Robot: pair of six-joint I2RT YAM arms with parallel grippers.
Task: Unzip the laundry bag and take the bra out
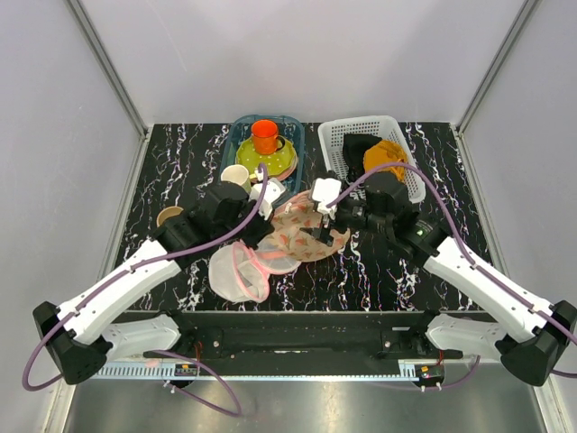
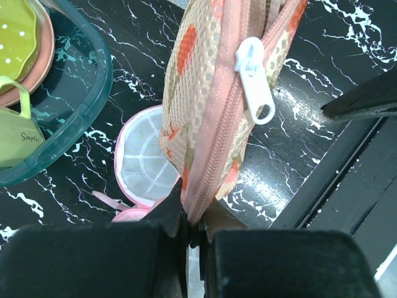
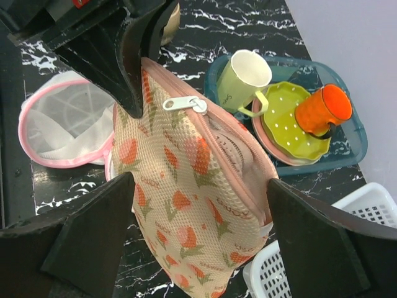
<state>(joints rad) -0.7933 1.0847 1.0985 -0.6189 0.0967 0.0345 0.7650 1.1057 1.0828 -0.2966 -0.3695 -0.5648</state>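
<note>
left tool (image 2: 195,231) pinching laundry bag (image 2: 208,124) zip edge, right tool (image 3: 198,186) open around it, mesh pouch (image 3: 65,121) beside, tray (image 3: 358,151) and basket (image 3: 372,205) at far tabletop edge

From above and behind, we look down on the whole table (image 1: 406,271). Our two wrist cameras peer close at the laundry bag (image 2: 205,124), both catching its zip pull (image 2: 254,81).

Black bench (image 1: 180,153) with white marble veining, enclosed on three sides by plain pale grey walls (image 1: 297,54). Aluminium struts (image 1: 107,65) run up the two rear corners. A brushed metal surface (image 1: 306,406) borders the near edge. Lighting is even and diffuse.
</note>
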